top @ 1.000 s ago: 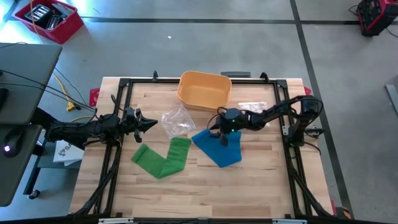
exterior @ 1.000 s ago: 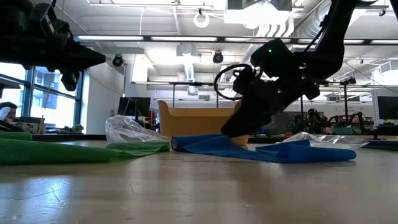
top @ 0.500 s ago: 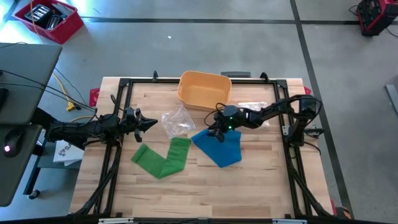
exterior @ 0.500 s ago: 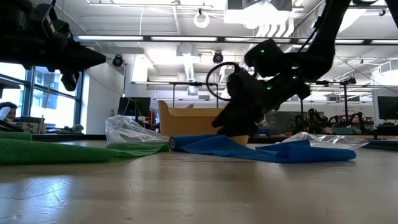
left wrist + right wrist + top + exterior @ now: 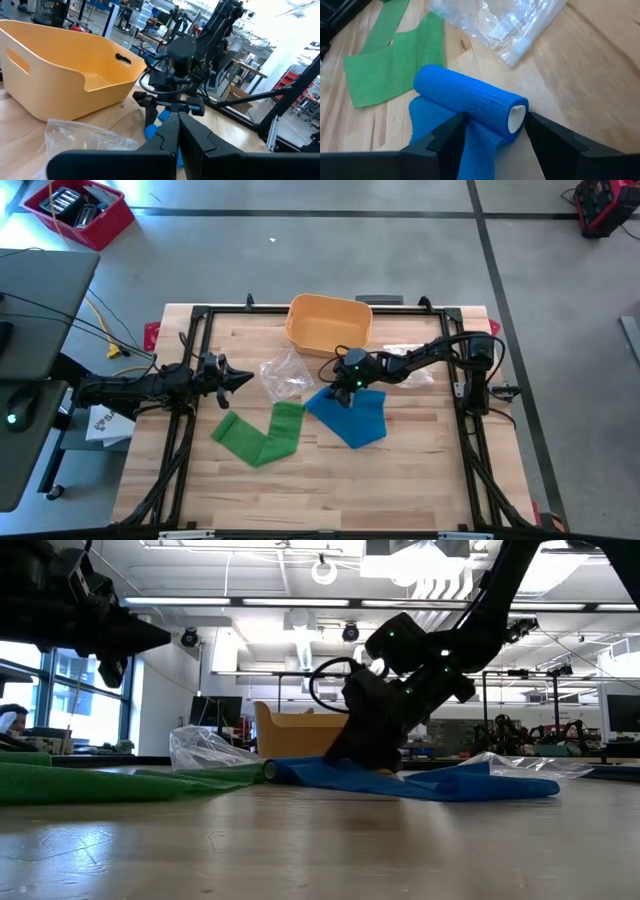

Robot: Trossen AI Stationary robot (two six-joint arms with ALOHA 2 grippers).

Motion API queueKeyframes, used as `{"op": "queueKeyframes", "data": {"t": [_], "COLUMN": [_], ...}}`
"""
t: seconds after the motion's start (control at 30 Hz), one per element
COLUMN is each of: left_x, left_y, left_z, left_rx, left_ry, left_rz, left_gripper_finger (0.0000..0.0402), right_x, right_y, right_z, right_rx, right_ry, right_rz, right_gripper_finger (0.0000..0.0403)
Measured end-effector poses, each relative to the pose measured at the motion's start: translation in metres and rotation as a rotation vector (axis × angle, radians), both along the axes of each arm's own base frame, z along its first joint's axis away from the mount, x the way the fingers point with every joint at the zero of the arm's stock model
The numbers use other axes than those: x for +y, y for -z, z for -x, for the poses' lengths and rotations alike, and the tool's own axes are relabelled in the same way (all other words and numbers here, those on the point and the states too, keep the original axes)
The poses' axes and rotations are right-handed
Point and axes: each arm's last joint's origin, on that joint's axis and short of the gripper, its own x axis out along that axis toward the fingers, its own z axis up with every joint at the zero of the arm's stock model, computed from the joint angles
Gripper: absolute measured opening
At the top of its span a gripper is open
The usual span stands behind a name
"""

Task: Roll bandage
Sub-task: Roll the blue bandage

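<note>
The right pincer sits low on the tabletop, fingers apart — straddling the rolled end of the blue bandage, not gripping it. The loose blue strip trails beside the green bandage. The left pincer waits at the left side — fingers together.

No text, label, brand or number can be read anywhere here.

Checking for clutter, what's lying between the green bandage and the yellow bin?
In the high view, a clear plastic bag lies on the table between the green bandage and the yellow bin.
</note>
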Motion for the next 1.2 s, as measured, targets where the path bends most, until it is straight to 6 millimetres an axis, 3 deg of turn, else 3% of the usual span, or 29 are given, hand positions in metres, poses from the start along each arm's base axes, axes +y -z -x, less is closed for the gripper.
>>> {"op": "queueKeyframes", "data": {"t": [0.13,0.43,0.7,0.87,1.07,1.2], "left_x": [0.000,0.000,0.001,-0.004,-0.015,-0.024], "left_y": [0.001,0.001,-0.001,-0.009,-0.024,-0.030], "left_z": [-0.001,-0.001,-0.001,-0.004,-0.012,-0.024], "left_rx": [0.012,0.018,-0.002,-0.071,-0.201,-0.160], "left_ry": [0.000,0.000,-0.046,-0.006,0.065,0.095], "left_rz": [0.000,-0.005,-0.032,-0.067,-0.128,-0.126], "left_gripper_finger": [0.0003,0.0003,0.0001,0.0001,0.0000,0.0000], "right_x": [0.001,0.001,0.004,0.017,0.036,0.047], "right_y": [0.000,-0.005,-0.025,-0.043,-0.079,-0.111], "right_z": [0.000,-0.004,-0.005,-0.004,0.003,0.017], "right_rx": [-0.005,-0.075,-0.147,-0.185,-0.232,-0.265], "right_ry": [-0.016,-0.072,-0.069,-0.136,-0.152,-0.179], "right_rz": [-0.012,0.069,0.209,0.343,0.550,0.652], "right_gripper_finger": [0.0163,0.0011,0.0004,0.0002,0.0001,0.0001]}}
